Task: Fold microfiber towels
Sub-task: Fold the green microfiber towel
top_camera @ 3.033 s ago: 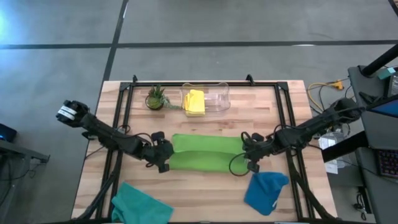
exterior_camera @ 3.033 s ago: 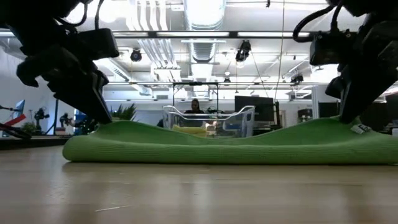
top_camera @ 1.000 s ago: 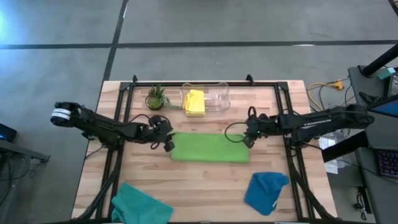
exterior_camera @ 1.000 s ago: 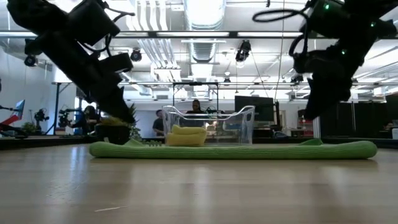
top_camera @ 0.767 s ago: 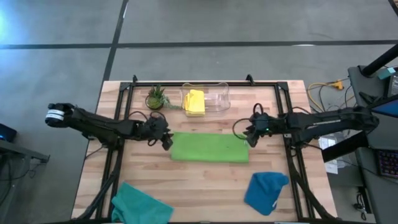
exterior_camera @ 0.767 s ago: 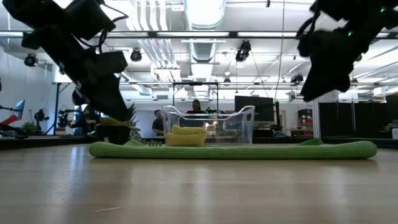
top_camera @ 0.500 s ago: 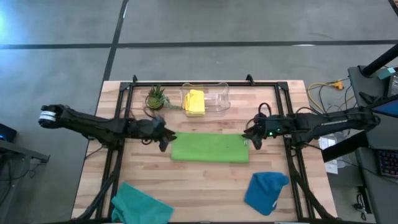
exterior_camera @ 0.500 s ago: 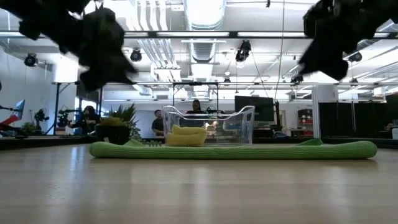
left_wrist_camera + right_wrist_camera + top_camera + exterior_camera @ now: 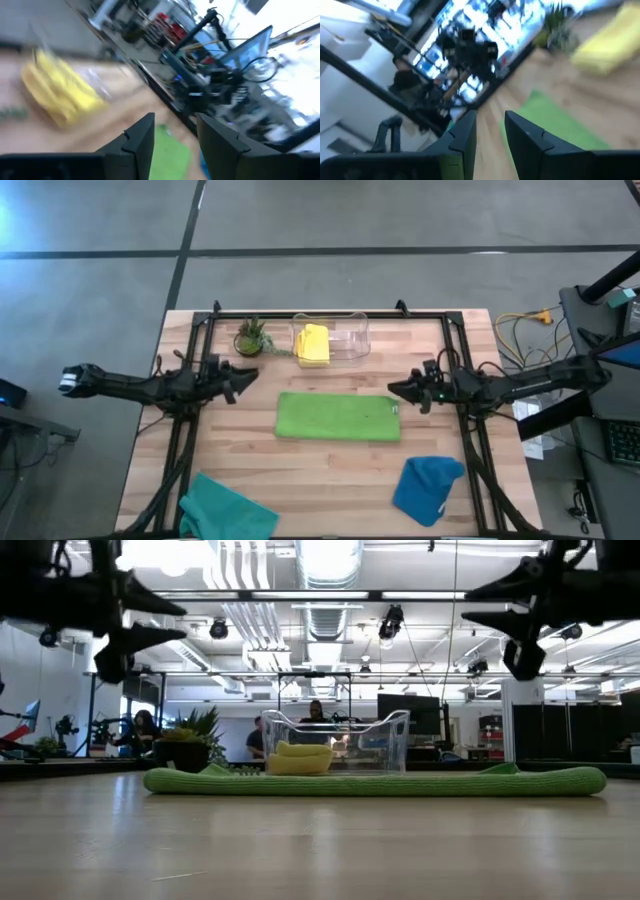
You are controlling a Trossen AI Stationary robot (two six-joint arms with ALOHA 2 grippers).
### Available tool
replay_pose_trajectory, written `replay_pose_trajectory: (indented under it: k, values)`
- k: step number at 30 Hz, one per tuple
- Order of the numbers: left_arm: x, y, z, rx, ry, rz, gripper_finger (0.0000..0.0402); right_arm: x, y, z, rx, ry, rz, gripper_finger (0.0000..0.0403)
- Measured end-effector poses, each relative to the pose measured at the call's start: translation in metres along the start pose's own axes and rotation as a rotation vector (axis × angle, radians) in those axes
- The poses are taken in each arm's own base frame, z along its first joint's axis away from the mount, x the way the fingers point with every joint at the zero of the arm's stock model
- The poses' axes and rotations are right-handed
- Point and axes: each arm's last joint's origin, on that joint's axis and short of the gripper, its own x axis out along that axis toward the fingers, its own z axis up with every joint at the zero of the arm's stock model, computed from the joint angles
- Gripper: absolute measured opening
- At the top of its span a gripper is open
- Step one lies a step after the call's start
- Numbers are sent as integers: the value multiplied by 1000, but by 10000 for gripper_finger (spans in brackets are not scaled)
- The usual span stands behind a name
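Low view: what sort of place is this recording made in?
Most likely an open robotics lab or workshop. Bare ducts and lamps hang from the ceiling, monitors and equipment stand behind the wooden table, and a person sits far back.

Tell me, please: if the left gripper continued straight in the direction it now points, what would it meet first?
Probably nothing close. The left gripper, open and raised, points across the table above the lime green towel, toward the right gripper. That gripper looks first in line, though depth is uncertain.
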Motion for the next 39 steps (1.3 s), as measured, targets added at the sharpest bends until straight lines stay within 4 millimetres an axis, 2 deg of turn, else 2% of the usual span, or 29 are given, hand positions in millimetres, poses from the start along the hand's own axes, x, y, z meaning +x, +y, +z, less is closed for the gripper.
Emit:
replay_pose_trajectory:
  k: [4,9,15,19,28,33,39]
  values:
    - [1,12,-17,-53,133,3,127,1,1,-13,16,76,-2,99]
    - [8,13,-27,-82,251,20,123,12,15,-16,-30,108,-17,97]
    - [15,24,-47,-313,433,154,122,32,24,-17,-89,159,-68,98]
    - [20,28,-57,-394,531,233,122,44,30,-17,-126,177,-82,96]
    - [44,21,-70,-438,662,390,122,61,36,-20,-154,230,-107,96]
    - [59,19,-78,-400,726,506,122,62,35,-23,-145,261,-96,95]
    - [72,17,-84,-393,744,544,122,60,39,-21,-137,252,-74,95]
